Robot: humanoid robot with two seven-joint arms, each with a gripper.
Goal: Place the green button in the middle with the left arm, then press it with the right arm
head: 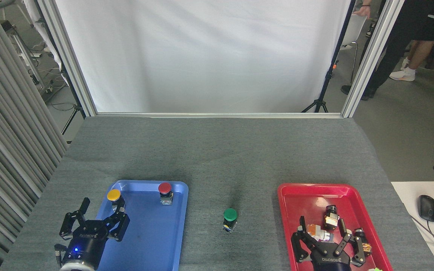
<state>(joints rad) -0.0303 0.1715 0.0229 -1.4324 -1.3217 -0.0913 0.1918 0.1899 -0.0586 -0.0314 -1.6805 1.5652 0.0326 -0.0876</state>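
While the green button (230, 219) stands upright on the bare grey table (217, 150) between the two trays, neither gripper touches it. It sits in the open strip of cloth — clear fabric on every side, nearer the blue tray (145, 226) on its left than crowded by it, and well apart from the red tray (307, 195) on its right. The left gripper (93, 226) hovers at the near-left corner, over the blue tray's left rim, its two fingers spread wide and holding nothing; the yellow button (114, 197) stands just beyond its fingertips, and the red button (165, 192) stands by the tray's far rim. The right gripper (328, 241) hangs over the near part of the red tray, fingers splayed open and empty, with small loose button parts (330, 218) lying among and just beyond them. Beyond the trays the far half of the table lies bare up to the white backdrop's (202, 56) lower edge. A person's legs (409, 56) show at the upper right, off the table.
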